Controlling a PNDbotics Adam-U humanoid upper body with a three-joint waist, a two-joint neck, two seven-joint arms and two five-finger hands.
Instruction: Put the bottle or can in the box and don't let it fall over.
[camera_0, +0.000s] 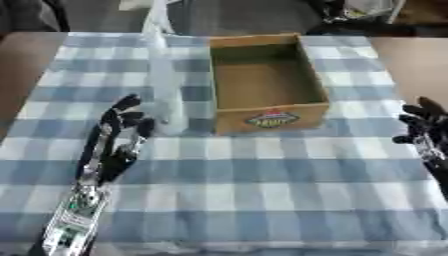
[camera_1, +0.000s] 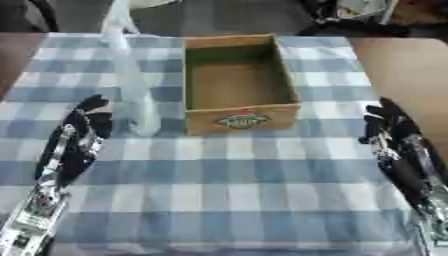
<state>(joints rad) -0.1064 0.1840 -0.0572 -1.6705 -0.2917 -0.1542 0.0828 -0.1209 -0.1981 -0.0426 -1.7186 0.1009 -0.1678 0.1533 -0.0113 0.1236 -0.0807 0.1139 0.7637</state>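
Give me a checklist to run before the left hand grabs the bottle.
1. Bottle upright on the cloth, left of the box: ok.
2. Box empty, opening up: ok.
3. Left hand open, beside the bottle's base, not holding it: ok.
4. Right hand clear of the box, at the right edge: ok.
5. Cap on the bottle: cannot tell.

Box (camera_0: 267, 75) front label (camera_0: 272, 119) — lettering unreadable
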